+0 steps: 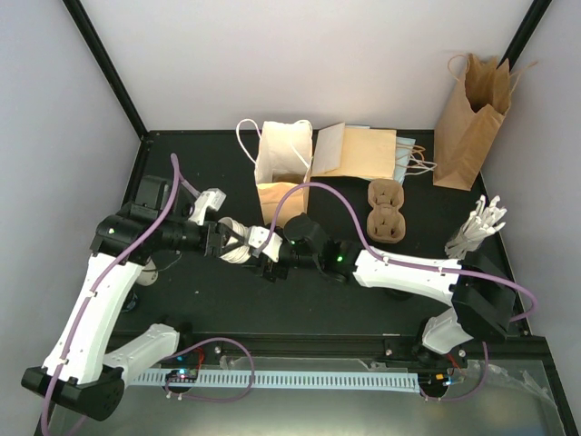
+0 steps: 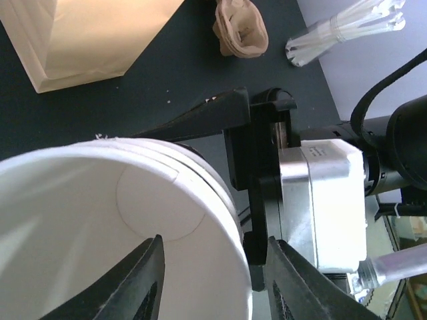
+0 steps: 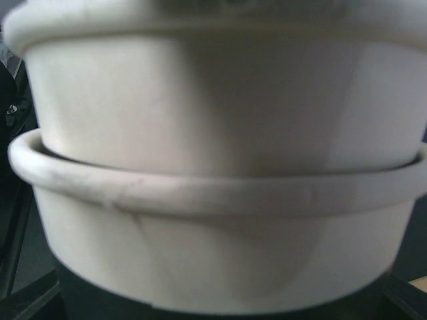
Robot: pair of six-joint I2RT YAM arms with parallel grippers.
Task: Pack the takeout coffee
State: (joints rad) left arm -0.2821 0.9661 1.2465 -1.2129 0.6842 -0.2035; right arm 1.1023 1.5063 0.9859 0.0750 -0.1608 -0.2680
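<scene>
The takeout coffee here is a nested stack of white paper cups (image 1: 238,247), held in the air on its side between the two arms; no lid shows. The left wrist view looks into the open mouth of the cups (image 2: 100,200). My left gripper (image 2: 215,243) stands open astride the rim, one finger inside the cup and one outside, with a gap beside the wall. My right gripper (image 1: 259,247) comes from the right, and its black fingers (image 2: 200,120) lie along the outside of the stack. In the right wrist view the cups (image 3: 220,120) fill the picture.
An open kraft bag with white handles (image 1: 281,173) stands just behind the grippers. Flat bags (image 1: 359,150) lie beside it, and another bag (image 1: 472,118) stands at the back right. A cardboard cup carrier (image 1: 386,211) and a bundle of clear plastic pieces (image 1: 477,227) lie to the right.
</scene>
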